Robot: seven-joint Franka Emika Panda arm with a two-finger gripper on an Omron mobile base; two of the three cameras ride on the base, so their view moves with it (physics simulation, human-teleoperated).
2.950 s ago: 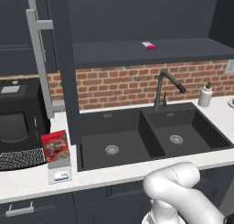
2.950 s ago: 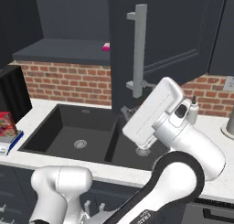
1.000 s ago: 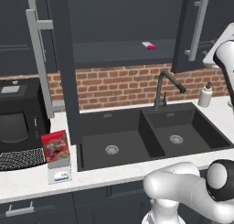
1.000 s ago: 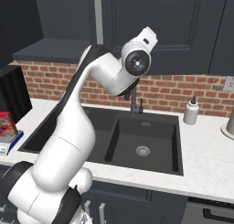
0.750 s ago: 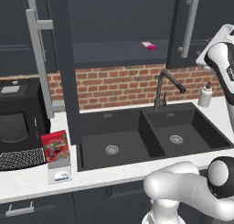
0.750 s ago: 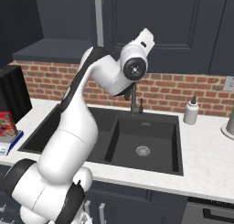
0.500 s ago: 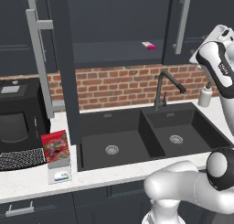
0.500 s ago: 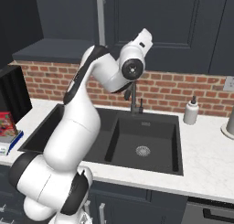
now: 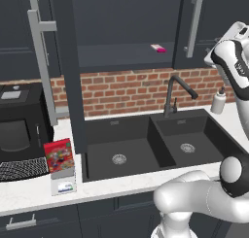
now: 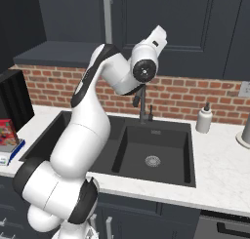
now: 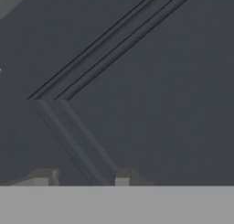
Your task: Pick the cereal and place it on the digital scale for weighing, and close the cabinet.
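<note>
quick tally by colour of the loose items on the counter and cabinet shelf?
Red: 1, cereal box
Pink: 1, flat item on shelf
Light grey: 1, digital scale
White: 1, soap bottle
Total: 4

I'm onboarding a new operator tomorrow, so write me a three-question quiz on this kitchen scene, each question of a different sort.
1. True or false: the cereal already stands on the digital scale.
2. Multiple choice: the gripper faces A) the sink basin, B) a dark panelled cabinet door, C) the soap bottle.
3. Fill in: the small pink item lies on the open cabinet's ____.

Key: 1 true; 2 B; 3 shelf.
</note>
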